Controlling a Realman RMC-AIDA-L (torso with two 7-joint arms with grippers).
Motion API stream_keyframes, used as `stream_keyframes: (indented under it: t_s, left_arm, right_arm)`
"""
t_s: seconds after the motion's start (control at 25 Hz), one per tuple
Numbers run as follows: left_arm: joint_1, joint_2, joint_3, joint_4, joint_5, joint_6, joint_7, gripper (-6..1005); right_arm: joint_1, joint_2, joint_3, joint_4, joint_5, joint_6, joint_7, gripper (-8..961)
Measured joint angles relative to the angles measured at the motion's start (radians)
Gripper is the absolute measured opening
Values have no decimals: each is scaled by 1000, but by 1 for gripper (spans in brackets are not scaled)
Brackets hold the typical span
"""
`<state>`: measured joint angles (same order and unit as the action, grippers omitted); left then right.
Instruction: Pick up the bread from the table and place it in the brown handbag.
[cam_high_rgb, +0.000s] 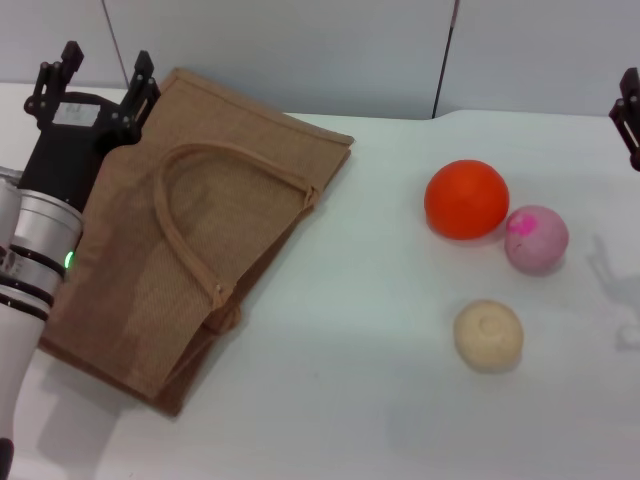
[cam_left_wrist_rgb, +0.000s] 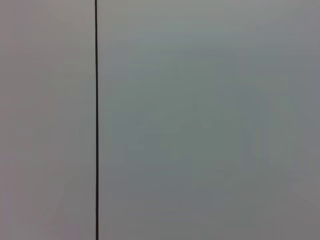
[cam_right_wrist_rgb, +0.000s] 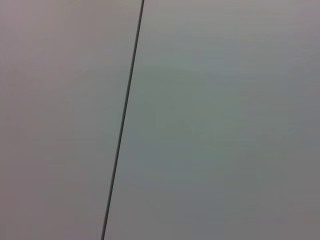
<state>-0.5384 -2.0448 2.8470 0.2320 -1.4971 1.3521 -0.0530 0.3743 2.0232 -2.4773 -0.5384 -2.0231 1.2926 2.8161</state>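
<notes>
The striped bread is not in any view. The brown handbag (cam_high_rgb: 200, 240) lies flat on the white table (cam_high_rgb: 340, 400) at the left, one looped handle resting on top of it. My left gripper (cam_high_rgb: 97, 78) is held above the bag's far left corner, its two black fingers spread apart and empty. My right gripper (cam_high_rgb: 628, 120) shows only partly at the right edge, raised above the table. Both wrist views show only a grey wall with a dark seam.
An orange ball (cam_high_rgb: 466, 198), a pink ball (cam_high_rgb: 536, 239) and a small round beige bun (cam_high_rgb: 488, 334) sit on the right half of the table. A grey panelled wall (cam_high_rgb: 300, 50) stands behind the table.
</notes>
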Motion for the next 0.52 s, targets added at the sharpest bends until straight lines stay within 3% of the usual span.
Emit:
stream_keyframes:
  t_s: [0.52]
  left_arm:
    - [-6,0,0,2,-4,-5,4,813]
  right_arm:
    - [0,0,-25,-3,1,3,0,890]
